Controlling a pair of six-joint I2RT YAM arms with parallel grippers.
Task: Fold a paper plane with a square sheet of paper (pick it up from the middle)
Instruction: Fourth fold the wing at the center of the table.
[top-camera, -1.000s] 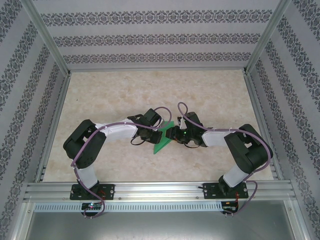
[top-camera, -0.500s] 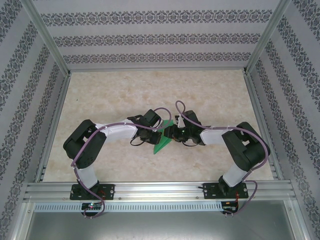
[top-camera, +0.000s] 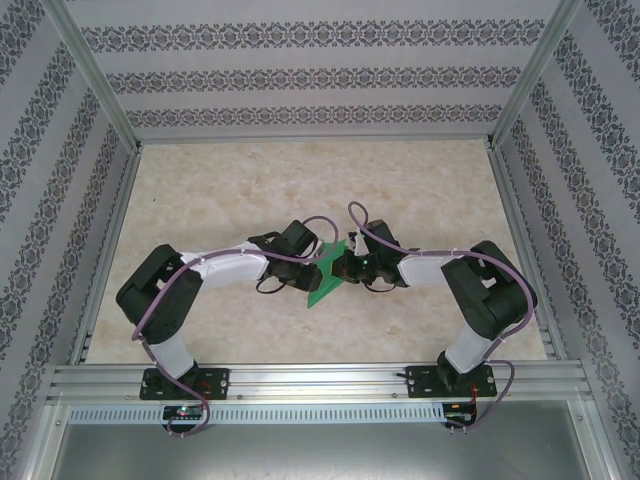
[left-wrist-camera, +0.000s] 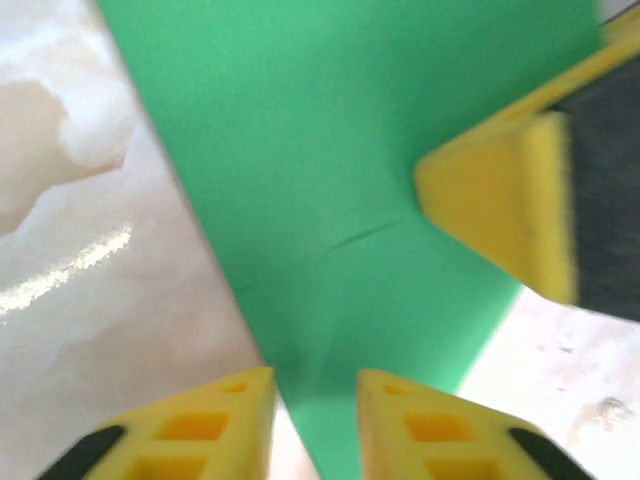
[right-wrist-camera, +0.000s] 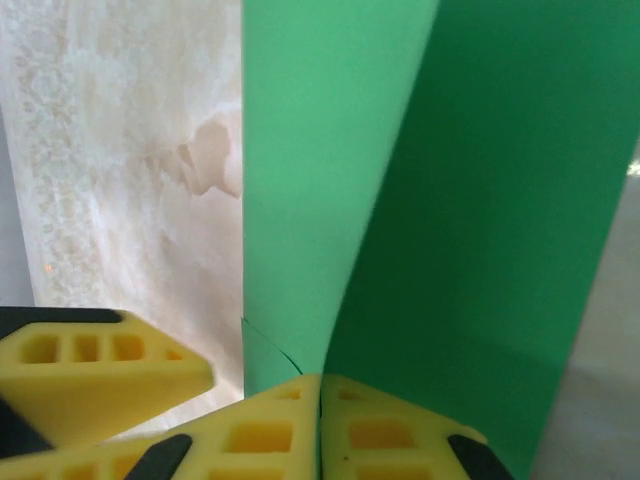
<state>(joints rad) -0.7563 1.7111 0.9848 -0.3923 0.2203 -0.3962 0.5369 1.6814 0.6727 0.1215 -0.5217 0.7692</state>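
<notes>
On the table, between the two arms, I found the folded green paper, its fold pinched tight by the right gripper, evidently to steady it, while the left gripper stood slightly spread astride its edge.

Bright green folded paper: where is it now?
The bright green folded paper is central in the top view, between the left gripper and the right gripper, which pinches it.
</notes>
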